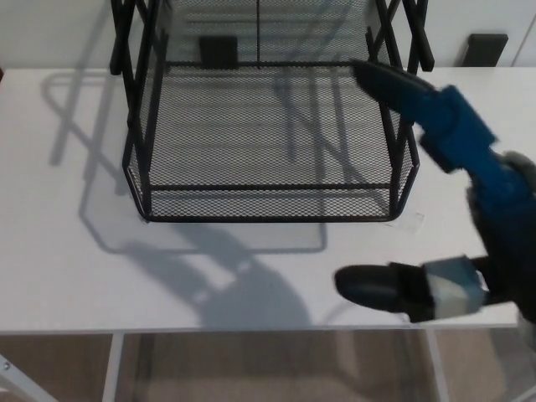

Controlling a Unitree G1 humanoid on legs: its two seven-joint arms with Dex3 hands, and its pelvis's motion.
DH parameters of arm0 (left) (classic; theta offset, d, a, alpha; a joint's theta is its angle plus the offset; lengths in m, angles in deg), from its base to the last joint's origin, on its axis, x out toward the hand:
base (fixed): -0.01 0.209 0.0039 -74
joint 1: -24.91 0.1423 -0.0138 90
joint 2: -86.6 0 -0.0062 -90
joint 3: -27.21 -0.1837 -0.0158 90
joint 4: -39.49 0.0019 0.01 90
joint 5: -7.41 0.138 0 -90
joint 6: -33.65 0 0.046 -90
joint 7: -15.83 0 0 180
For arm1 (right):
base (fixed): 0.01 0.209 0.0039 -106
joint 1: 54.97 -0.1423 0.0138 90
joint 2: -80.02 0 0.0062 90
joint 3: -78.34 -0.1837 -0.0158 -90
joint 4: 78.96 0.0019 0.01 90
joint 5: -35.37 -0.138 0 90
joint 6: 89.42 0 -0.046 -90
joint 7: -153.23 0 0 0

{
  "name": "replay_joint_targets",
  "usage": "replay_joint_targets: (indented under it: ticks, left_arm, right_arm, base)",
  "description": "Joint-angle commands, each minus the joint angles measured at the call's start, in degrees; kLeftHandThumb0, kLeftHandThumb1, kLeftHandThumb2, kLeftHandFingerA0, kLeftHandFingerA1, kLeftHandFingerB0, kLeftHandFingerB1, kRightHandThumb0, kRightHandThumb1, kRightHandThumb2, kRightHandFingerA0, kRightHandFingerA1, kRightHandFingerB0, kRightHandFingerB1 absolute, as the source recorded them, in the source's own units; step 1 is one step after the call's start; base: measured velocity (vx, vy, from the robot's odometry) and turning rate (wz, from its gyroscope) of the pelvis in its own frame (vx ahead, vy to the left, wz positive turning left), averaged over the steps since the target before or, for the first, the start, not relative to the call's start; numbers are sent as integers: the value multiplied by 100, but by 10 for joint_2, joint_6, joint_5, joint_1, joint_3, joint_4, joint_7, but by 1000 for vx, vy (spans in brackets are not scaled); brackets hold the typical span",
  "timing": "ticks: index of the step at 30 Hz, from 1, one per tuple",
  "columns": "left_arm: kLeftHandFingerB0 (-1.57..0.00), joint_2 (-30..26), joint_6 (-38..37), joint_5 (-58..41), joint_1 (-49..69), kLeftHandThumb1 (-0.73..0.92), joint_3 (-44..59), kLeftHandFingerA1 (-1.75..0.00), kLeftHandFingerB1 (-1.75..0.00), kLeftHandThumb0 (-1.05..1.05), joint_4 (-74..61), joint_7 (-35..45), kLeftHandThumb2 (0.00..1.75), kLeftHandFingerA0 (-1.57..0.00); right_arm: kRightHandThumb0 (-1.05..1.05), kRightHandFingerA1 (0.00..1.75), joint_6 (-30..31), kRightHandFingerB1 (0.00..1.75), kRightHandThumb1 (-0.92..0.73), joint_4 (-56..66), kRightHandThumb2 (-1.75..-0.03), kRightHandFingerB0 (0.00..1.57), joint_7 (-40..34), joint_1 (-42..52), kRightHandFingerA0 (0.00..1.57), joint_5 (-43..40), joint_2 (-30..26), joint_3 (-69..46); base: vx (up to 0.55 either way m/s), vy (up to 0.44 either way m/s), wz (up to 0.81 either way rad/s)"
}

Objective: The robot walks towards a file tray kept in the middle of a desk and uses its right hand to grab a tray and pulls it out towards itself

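The file tray (268, 142) is black. Its sides and bottom are a mesh of tiny holes, like a net. It sits on a white desk (67, 268). Grey shadows lie on the desk, some in thin lines beside the tray and one big dark patch just left of the right hand (452, 218). The hand has black fingers (373, 286), bright blue parts and some pale grey parts. Below the hand, under the desk edge, the floor (276, 368) looks light brown.
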Motion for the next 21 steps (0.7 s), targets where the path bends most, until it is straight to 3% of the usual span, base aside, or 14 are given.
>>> replay_joint_targets:
  ticks: [1, 3, 4, 6, 7, 11, 12, 14, 17, 20, 21]
  left_arm:
    - [-30, -18, -23, 48, -6, 32, -34, -39, -34, -35, -19, -13, 55, -40]
    - [-30, -21, -33, 55, -7, 33, -40, -39, -34, -40, -14, -15, 54, -40]
    - [-27, -22, -32, 60, -7, 26, -44, -47, -42, -49, -17, -19, 66, -36]
    - [-27, -22, -29, 64, -7, 27, -48, -47, -42, -48, -19, -25, 65, -37]
    - [-27, -21, -31, 65, -6, 27, -49, -47, -42, -47, -18, -26, 65, -37]
    - [-28, -22, -31, 64, -8, 27, -49, -46, -41, -47, -14, -26, 64, -36]
    - [-27, -22, -30, 64, -9, 26, -50, -46, -41, -47, -15, -26, 64, -37]
    - [-27, -24, -32, 65, -10, 27, -53, -46, -41, -47, -17, -23, 64, -36]
    - [-26, -26, -31, 66, -7, 28, -56, -46, -41, -47, -22, -21, 64, -35]
    - [-26, -27, -28, 73, -7, 27, -63, -45, -41, -49, -25, -28, 65, -35]
    - [-26, -28, -32, 73, -7, 25, -64, -45, -40, -50, -21, -27, 63, -35]
  right_arm:
    - [-71, 36, 139, 42, -32, -168, -68, 9, 9, -202, 2, 603, -39, 190]
    - [-73, 39, 151, 43, -31, -184, -67, 10, 0, -213, 3, 611, -43, 197]
    - [-74, 37, 155, 42, -31, -189, -68, 8, 1, -217, 2, 614, -43, 200]
    - [-77, 38, 166, 42, -31, -201, -66, 10, -3, -224, 3, 611, -42, 207]
    - [-74, 45, 169, 38, -39, -203, -53, 13, -3, -225, 0, 610, -43, 210]
    - [-75, 45, 186, 37, -40, -225, -53, 11, -8, -240, 0, 621, -42, 225]
    - [-77, 37, 192, 39, -29, -229, -66, 7, -7, -242, 3, 617, -40, 227]
    - [-77, 38, 201, 40, -29, -241, -65, 9, -12, -246, 3, 614, -39, 235]
    - [-73, 45, 210, 36, -42, -248, -53, 13, -12, -241, 0, 611, -37, 247]
    - [-74, 45, 217, 37, -39, -252, -53, 12, -9, -238, 0, 615, -37, 257]
    - [-76, 31, 225, 37, -27, -254, -64, 7, 4, -233, 1, 617, -35, 263]
  base:
    - [0, 0, 0]
    - [0, 0, 0]
    - [0, 0, 0]
    - [0, 0, 0]
    - [0, 0, 0]
    - [0, 0, 0]
    - [0, 0, 0]
    - [0, 0, 0]
    - [0, 0, 0]
    - [0, 0, 0]
    - [0, 0, 0]
